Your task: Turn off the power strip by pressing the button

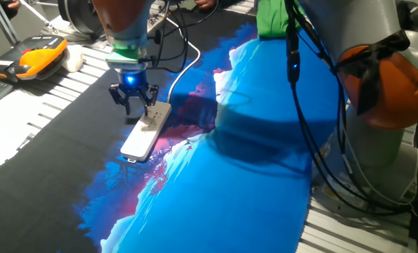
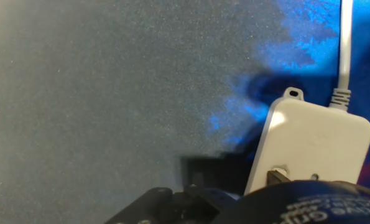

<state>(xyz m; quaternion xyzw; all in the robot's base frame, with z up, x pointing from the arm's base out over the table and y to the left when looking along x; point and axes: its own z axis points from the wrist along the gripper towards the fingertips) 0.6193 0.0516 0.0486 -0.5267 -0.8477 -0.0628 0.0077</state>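
Note:
The white power strip lies flat on the dark cloth, and its thin white cable runs off from its far end. My gripper hangs just over that far end, fingers pointing down, close to the strip's top face or on it. In the hand view the strip's cable end fills the lower right, with the cable leaving upward. Dark parts of the gripper cover the bottom edge and hide part of the strip. The fixed view shows the fingertips clearly.
A black and blue cloth covers the table. An orange and black device lies at the back left. A green object sits at the back. The arm's grey and orange base and hanging black cables stand at the right.

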